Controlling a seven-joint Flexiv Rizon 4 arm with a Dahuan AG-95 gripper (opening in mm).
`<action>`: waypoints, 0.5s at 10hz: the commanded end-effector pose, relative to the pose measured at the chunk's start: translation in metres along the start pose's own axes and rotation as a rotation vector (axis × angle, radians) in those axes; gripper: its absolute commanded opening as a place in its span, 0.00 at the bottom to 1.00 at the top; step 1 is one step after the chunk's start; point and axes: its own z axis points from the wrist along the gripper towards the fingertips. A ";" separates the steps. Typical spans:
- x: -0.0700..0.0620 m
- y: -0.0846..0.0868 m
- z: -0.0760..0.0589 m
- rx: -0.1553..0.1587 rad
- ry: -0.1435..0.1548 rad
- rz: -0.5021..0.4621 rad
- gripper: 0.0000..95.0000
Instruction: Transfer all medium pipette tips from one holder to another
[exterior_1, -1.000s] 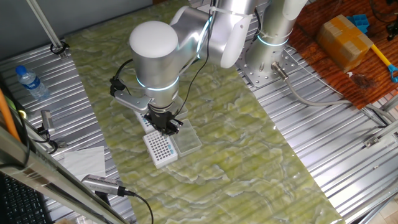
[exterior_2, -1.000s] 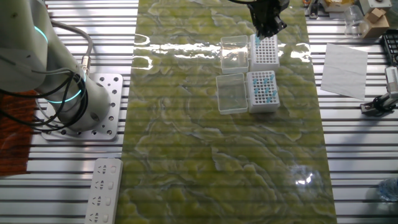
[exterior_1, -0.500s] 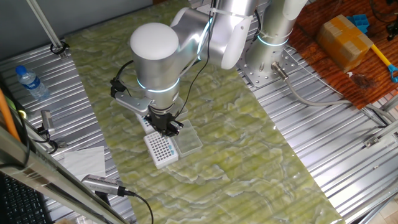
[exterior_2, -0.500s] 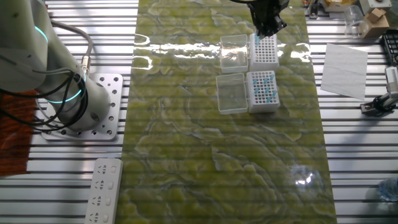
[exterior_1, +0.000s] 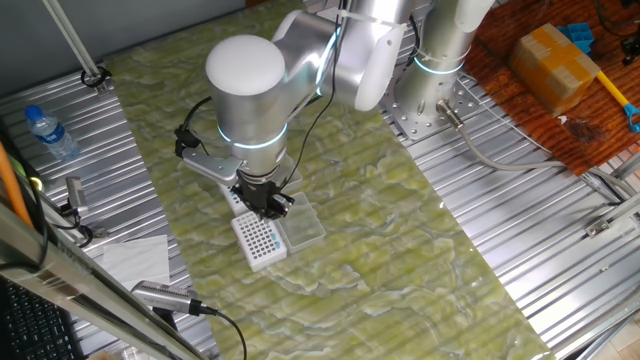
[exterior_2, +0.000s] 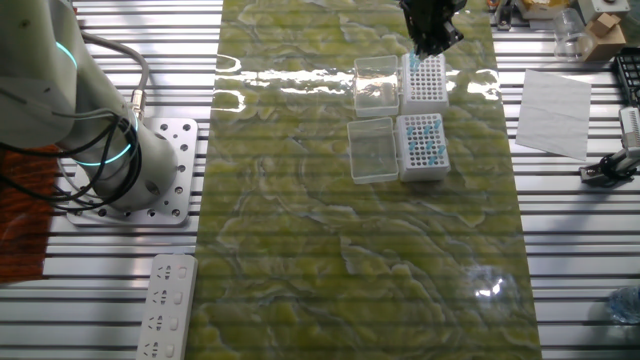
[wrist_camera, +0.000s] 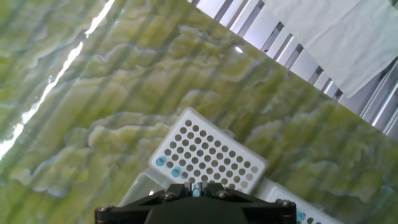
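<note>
Gripper (wrist_camera: 196, 190) pinches one blue pipette tip (wrist_camera: 196, 192) at lower centre, above the white holder (wrist_camera: 208, 155)

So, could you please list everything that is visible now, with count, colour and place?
holders: two, white, side by side on the mat
medium pipette tips: many, light-blue tops, mostly in the nearer holder; two in the other
clear lids: two, beside the holders
mat: one, green marbled, on the table
paper: one white sheet, beside the mat
water bottle: one, clear, table edge
power strip: one, white
arm: one, silver
fingers: black, closed on one tip, above the far holder
</note>
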 end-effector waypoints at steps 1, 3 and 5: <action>-0.001 0.001 0.001 -0.001 -0.001 0.002 0.00; -0.001 0.002 0.001 -0.001 -0.002 0.007 0.00; -0.002 0.004 0.003 0.000 -0.002 0.011 0.00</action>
